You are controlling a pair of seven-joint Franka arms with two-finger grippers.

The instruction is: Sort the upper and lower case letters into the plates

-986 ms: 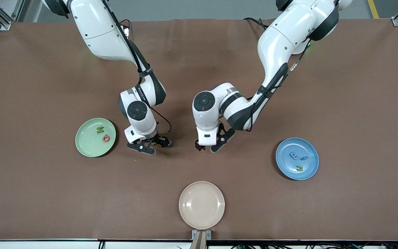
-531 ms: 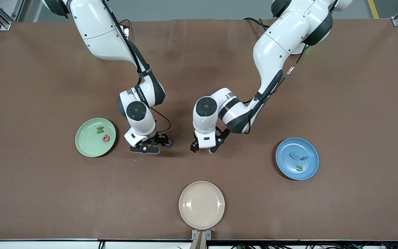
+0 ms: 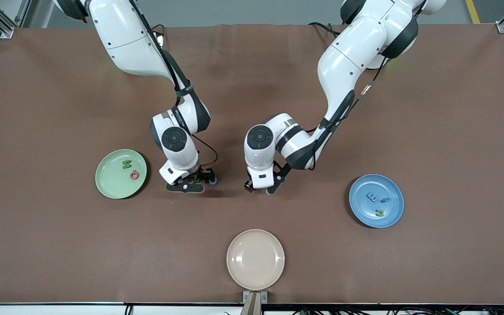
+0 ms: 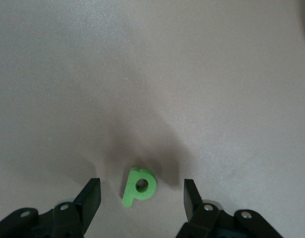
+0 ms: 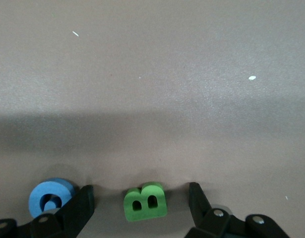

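Note:
The mint green plate, toward the right arm's end, holds a green letter and a pinkish-red letter. The blue plate, toward the left arm's end, holds two blue letters and a green one. My right gripper is open low over the table, around a green "B". A round blue letter lies just outside one finger; it also shows in the front view. My left gripper is open, low around a green "p".
A beige plate sits at the table's edge nearest the front camera, holding nothing. The two grippers are close together mid-table, between the mint and blue plates.
Both grippers have turned a little and the left one has come lower over its letter. The left arm's elbow has swung toward the right arm. The letters and plates have not moved.

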